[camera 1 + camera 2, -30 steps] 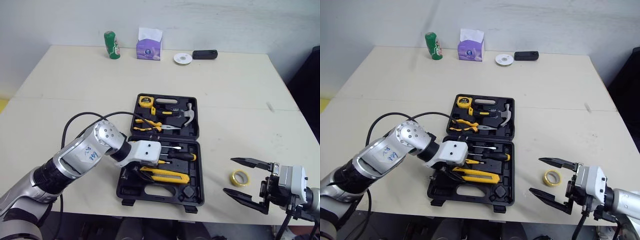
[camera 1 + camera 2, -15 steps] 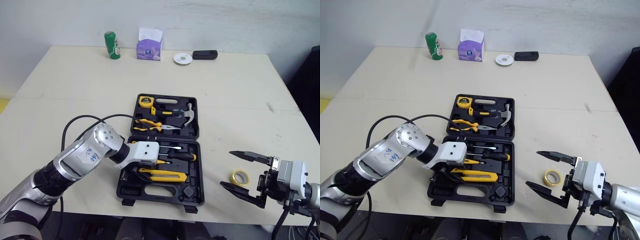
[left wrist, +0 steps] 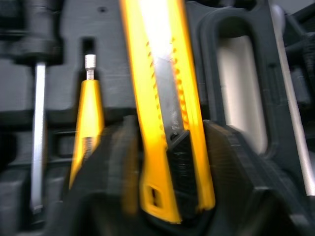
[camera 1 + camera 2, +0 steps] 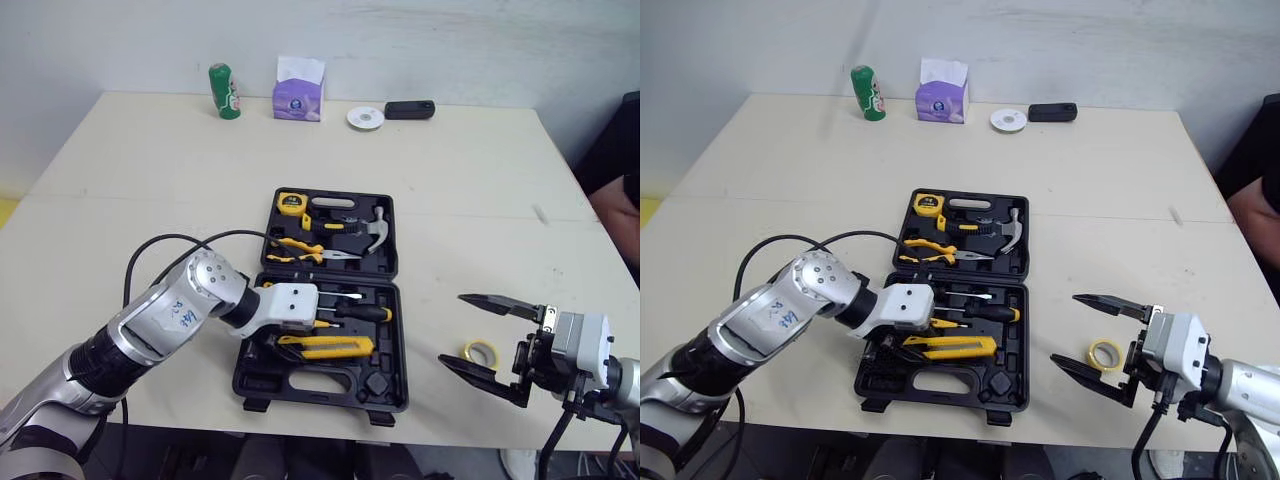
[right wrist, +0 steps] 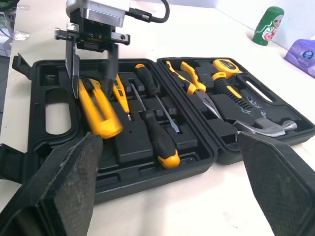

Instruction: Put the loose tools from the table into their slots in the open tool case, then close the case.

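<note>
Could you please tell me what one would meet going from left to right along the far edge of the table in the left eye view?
Green can → purple tissue box → white disc → black gadget.

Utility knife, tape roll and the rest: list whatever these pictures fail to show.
Utility knife: rear end under the left gripper in the eye views; blurred in the left wrist view.
Yellow tape roll: near edge behind the open right gripper.
Person: cut off by the right edge.
Green can: label too small to read.
</note>
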Robot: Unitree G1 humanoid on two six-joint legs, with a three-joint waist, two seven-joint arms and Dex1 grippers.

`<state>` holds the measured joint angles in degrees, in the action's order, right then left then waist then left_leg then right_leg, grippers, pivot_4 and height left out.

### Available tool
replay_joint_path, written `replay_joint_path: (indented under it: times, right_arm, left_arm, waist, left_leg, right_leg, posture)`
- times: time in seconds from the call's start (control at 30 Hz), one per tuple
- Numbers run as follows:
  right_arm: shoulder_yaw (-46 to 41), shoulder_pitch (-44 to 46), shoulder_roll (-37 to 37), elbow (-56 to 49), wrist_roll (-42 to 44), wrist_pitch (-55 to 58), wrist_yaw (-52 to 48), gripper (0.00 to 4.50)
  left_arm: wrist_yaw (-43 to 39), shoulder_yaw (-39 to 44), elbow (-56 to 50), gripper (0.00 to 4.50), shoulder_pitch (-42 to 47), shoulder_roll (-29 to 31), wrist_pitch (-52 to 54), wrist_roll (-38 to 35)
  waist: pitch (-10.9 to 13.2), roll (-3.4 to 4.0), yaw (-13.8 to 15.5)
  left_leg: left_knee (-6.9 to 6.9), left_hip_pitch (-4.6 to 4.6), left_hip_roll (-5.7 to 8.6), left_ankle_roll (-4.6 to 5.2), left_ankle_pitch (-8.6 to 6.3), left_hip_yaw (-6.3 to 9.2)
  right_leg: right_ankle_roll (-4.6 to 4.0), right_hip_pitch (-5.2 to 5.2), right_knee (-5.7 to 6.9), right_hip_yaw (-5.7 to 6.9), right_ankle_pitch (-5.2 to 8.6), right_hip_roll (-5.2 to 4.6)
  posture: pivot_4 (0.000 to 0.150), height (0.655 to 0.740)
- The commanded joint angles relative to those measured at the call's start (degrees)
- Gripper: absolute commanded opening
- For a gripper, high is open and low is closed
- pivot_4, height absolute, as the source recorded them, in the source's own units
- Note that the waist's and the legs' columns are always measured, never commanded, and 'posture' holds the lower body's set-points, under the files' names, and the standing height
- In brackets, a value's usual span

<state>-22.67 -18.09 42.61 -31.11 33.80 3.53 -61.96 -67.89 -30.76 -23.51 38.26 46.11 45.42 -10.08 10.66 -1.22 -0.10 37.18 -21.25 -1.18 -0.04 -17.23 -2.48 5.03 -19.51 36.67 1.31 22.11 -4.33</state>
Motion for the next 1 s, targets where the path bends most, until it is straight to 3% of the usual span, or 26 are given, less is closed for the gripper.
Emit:
replay_joint_path:
  times: [0.03, 0.23, 0.5, 0.6, 0.73, 0.77, 1.0]
  right_arm:
    - [0.2, 0.9, 0.5, -1.0, 0.2, 0.4, 0.6, 4.5]
    - [0.5, 2.1, 0.5, -1.1, 0.0, 1.3, 0.9, 4.5]
    - [0.6, 2.6, 0.5, -1.2, -0.1, 2.2, 1.4, 4.5]
    - [0.5, 2.4, 0.4, -1.3, -0.2, 2.4, 1.6, 4.5]
    - [0.1, 1.8, 0.2, -1.5, -0.4, 2.5, 1.9, 4.5]
    - [0.0, 1.5, 0.1, -1.6, -0.4, 2.4, 2.0, 4.5]
    - [-0.4, -0.2, -0.3, -1.8, -0.7, 1.7, 2.6, 4.5]
  left_arm:
    - [-1.2, 1.2, -0.7, 2.92, 0.8, -0.8, 0.0, -1.7]
    - [-3.6, 4.1, -1.2, 2.92, 2.3, -1.2, -0.4, -5.4]
    - [-5.5, 13.4, 5.3, 2.92, -0.6, -6.3, -12.0, -12.1]
    - [-6.6, 15.9, 8.4, 2.05, -1.6, -8.1, -13.9, -14.7]
    - [-7.7, 17.5, 11.8, 0.32, -4.2, -11.3, -21.6, -15.2]
    - [-7.8, 17.6, 12.7, 0.06, -5.0, -12.0, -23.2, -14.9]
    - [-11.3, 15.0, 18.5, 0.06, -10.9, -14.8, -41.6, -9.6]
  waist:
    - [0.0, 0.0, 0.0]
    - [0.0, 0.0, 0.0]
    - [0.0, 0.0, 0.0]
    - [0.0, 0.0, 0.0]
    - [0.0, 0.0, 0.0]
    - [0.0, 0.0, 0.0]
    - [0.0, 0.01, -0.1]
  left_leg:
    - [0.02, -0.01, 0.0, 0.0, 0.0, 0.0]
    - [0.03, -0.03, 0.01, 0.0, 0.0, 0.0]
    - [0.08, -0.02, 0.01, -0.01, 0.01, 0.0]
    - [0.09, -0.01, 0.01, -0.01, 0.01, 0.0]
    - [0.08, 0.0, 0.01, -0.01, 0.0, 0.0]
    - [0.08, -0.01, 0.01, -0.01, 0.0, 0.0]
    - [0.08, 0.02, 0.01, 0.0, 0.0, 0.0]
  right_leg:
    - [0.0, 0.0, 0.0, 0.0, 0.0, 0.0]
    - [0.0, -0.01, 0.01, 0.01, 0.0, 0.0]
    - [0.0, -0.01, 0.05, 0.01, 0.0, 0.0]
    - [0.0, -0.02, 0.08, 0.02, 0.0, 0.01]
    - [0.0, -0.01, 0.07, 0.02, 0.0, 0.0]
    - [0.0, -0.01, 0.06, 0.02, 0.0, 0.0]
    - [0.01, -0.01, 0.08, 0.02, 0.0, 0.0]
  posture:
    - [0.15, 0.74]
    - [0.15, 0.74]
    - [0.15, 0.74]
    - [0.15, 0.74]
    - [0.15, 0.74]
    - [0.15, 0.74]
    - [0.15, 0.74]
